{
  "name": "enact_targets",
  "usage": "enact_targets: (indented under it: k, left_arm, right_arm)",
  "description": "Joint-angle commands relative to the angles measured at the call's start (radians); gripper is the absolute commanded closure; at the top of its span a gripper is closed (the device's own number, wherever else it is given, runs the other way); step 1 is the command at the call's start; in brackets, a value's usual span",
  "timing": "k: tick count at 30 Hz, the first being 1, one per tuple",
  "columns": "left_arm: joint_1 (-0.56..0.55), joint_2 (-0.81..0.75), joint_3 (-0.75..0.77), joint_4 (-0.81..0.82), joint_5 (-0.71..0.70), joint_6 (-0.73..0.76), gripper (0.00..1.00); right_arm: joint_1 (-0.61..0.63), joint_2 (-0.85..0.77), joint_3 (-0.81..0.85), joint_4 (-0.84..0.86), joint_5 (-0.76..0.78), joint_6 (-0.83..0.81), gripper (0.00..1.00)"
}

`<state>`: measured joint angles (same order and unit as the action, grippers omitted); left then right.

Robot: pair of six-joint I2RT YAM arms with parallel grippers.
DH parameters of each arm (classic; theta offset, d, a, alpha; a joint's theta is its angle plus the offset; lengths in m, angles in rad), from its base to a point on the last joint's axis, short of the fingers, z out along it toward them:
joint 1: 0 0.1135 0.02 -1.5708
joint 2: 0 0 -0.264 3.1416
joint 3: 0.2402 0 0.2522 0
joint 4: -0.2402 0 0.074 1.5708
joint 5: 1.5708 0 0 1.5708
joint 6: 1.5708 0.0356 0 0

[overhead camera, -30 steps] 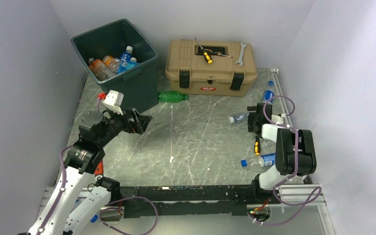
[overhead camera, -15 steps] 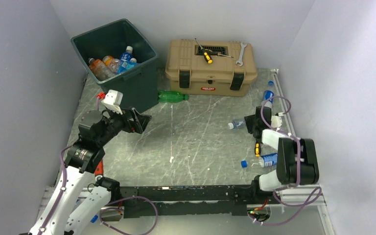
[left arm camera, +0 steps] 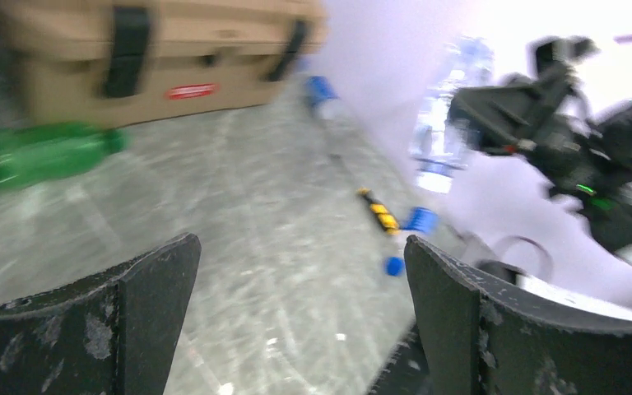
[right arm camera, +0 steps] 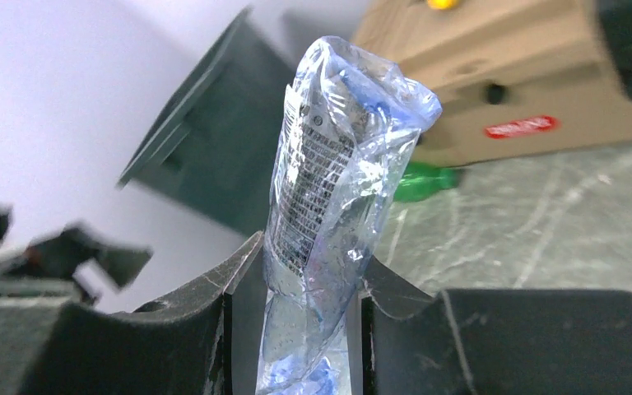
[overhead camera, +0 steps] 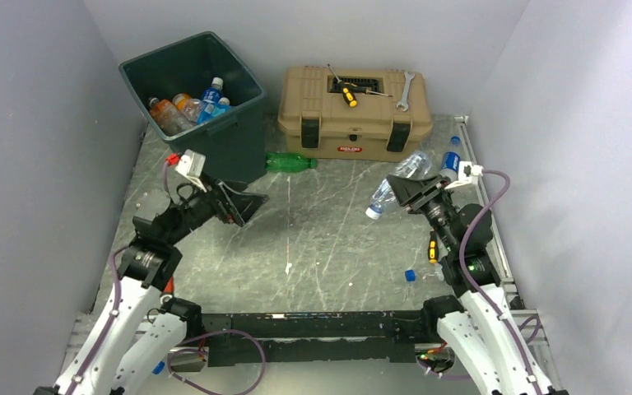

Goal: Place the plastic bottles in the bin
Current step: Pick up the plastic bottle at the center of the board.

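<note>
Top view: the right hand (overhead camera: 399, 191) is pinched on a crushed clear bottle (overhead camera: 378, 200), held above the worktop (overhead camera: 321, 239). The left hand (overhead camera: 251, 207) is spread and holds nothing. The bin (overhead camera: 243, 136) stands just beyond the left hand, with bottles (overhead camera: 188, 107) inside. A green bottle (overhead camera: 290, 162) lies between bin and toolbox (overhead camera: 354, 103).

Left wrist view: fingers (left arm camera: 148, 304) stand wide apart, with the green bottle ahead to their left.

Right wrist view: both fingers press the crushed clear bottle's middle. The bin stands well beyond it.
</note>
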<state>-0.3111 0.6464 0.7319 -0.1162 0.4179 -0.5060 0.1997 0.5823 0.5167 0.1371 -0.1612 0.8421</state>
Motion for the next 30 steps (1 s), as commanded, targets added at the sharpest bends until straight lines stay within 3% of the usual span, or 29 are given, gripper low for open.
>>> enact_targets:
  k: [1,3,4,7,10,17,30]
  left_arm:
    - [-0.005,0.129,0.001,0.488,0.479,-0.263,0.00]
    - [-0.036,0.236,0.040,0.523,0.553,-0.305,0.01]
    - [-0.075,0.261,0.081,0.469,0.540,-0.260,0.02]
    - [-0.279,0.309,0.193,0.211,0.378,0.024,0.01]
    - [-0.443,0.383,0.261,0.119,0.252,0.122,0.01]
    - [-0.500,0.479,0.228,0.342,0.259,0.043,0.00]
    - [-0.551,0.536,0.185,0.445,0.240,0.017,0.03]
  right_arm:
    - [0.033,0.024,0.152,-0.021,-0.364,-0.213,0.83]
    - [0.053,0.036,0.201,-0.038,-0.427,-0.243,0.91]
    - [0.065,0.043,0.219,-0.041,-0.446,-0.256,1.00]
    - [0.104,0.060,0.247,-0.034,-0.471,-0.287,1.00]
    - [0.162,0.064,0.254,0.005,-0.449,-0.291,1.00]
    - [0.306,0.074,0.231,0.133,-0.390,-0.258,1.00]
    - [0.347,0.119,0.115,0.484,-0.364,-0.077,1.00]
